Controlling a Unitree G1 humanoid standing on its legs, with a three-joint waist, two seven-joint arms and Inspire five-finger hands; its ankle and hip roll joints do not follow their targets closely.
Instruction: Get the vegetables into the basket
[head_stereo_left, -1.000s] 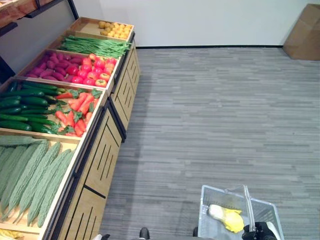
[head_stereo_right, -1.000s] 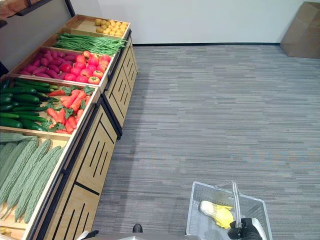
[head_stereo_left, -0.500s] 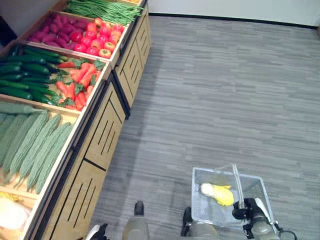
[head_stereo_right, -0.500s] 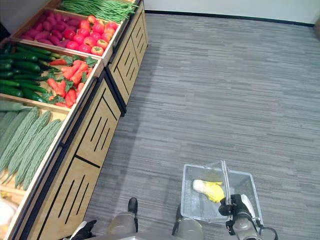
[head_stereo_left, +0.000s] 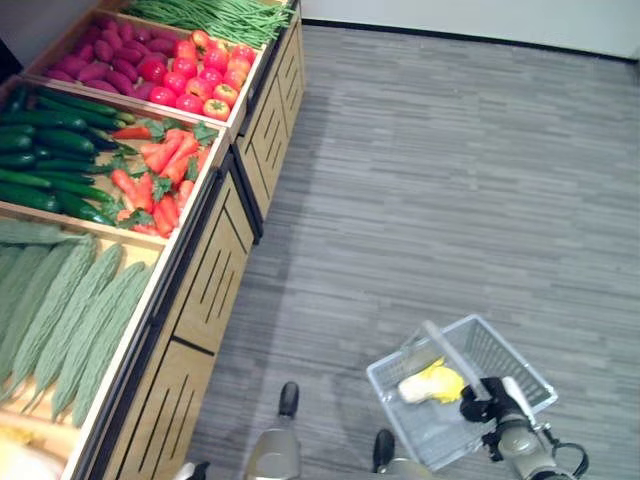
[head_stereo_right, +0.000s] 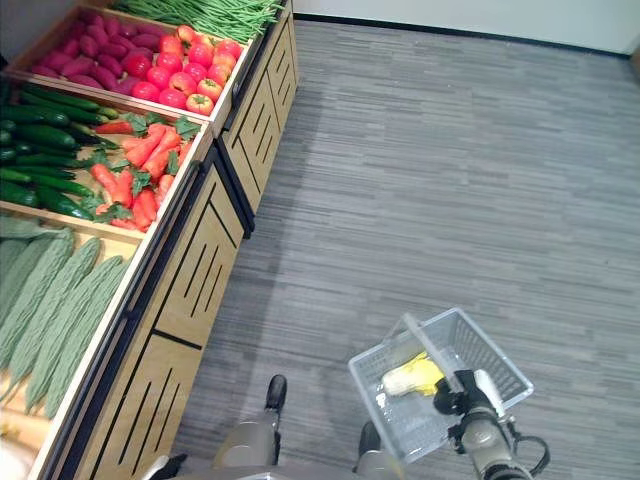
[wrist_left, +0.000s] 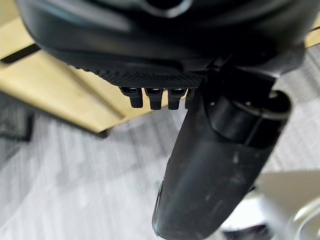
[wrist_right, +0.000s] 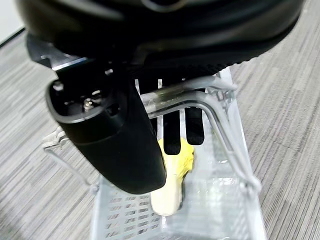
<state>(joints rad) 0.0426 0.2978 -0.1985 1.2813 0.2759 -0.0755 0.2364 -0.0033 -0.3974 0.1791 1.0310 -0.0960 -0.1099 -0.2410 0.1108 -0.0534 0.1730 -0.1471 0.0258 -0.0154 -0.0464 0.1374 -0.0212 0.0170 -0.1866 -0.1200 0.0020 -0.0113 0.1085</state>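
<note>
A clear plastic basket (head_stereo_left: 520, 352) hangs above the grey floor at my lower right, turned at an angle. My right hand (head_stereo_left: 484, 407) is shut on its handle (wrist_right: 172, 96), with fingers curled over the bar. Inside the basket lies one yellow and white leafy vegetable (head_stereo_left: 432, 383), also seen past the fingers as vegetable (wrist_right: 172, 197). My left hand (wrist_left: 210, 175) hangs low beside the wooden stand, fingers relaxed and holding nothing. The stand's crates hold bitter gourds (head_stereo_left: 75, 310), cucumbers (head_stereo_left: 50, 150), carrots (head_stereo_left: 160, 180) and tomatoes (head_stereo_left: 205, 85).
The wooden stand (head_stereo_left: 215, 290) with slatted doors runs along my left side. Further crates hold purple sweet potatoes (head_stereo_left: 95, 50) and green beans (head_stereo_left: 215, 15). Grey striped floor (head_stereo_left: 450, 200) stretches ahead and to the right.
The camera has tipped down and shifted. The basket has swung round in my right hand and now sits at an angle, the vegetable still inside.
</note>
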